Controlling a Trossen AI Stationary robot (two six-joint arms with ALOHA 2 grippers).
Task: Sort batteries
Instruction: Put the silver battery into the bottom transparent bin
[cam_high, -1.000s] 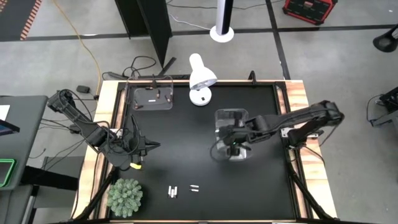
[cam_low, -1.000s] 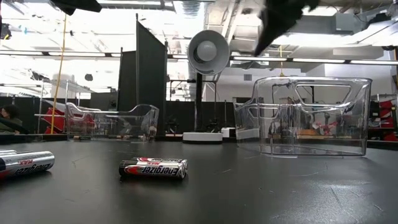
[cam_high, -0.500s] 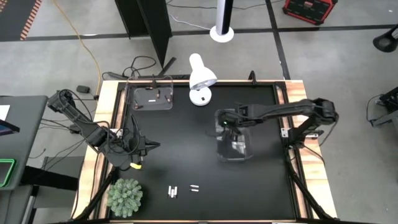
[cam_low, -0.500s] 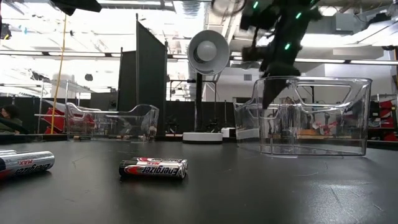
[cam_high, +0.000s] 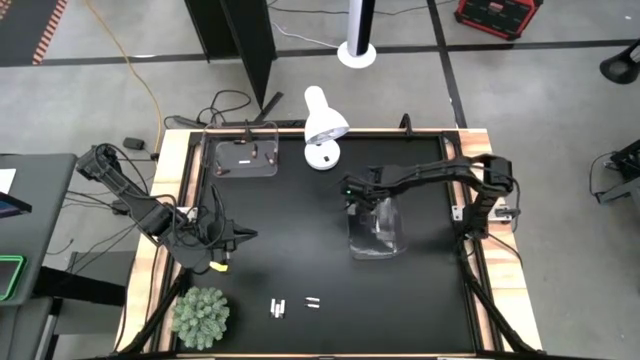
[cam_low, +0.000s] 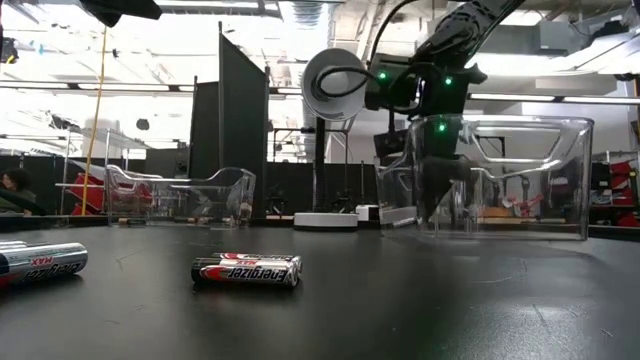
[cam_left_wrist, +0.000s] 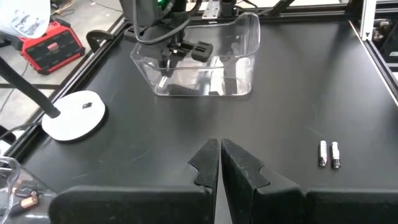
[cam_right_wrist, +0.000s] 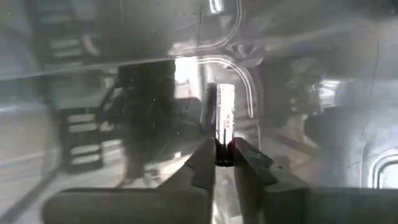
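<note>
Fingertips of our right gripper (cam_right_wrist: 224, 163) barely parted, still pinching a slim silver battery (cam_right_wrist: 224, 121) inside the clear plastic bin (cam_high: 377, 235); we'd open wider before lifting.

Your right gripper (cam_high: 362, 200) has swung from the near part of the clear bin (cam_high: 385, 238) to its far-left corner and dropped inside, and its fingers (cam_right_wrist: 205, 163) have begun to part around the silver battery (cam_right_wrist: 224, 127). The bin itself now sits slightly shifted on the table
</note>
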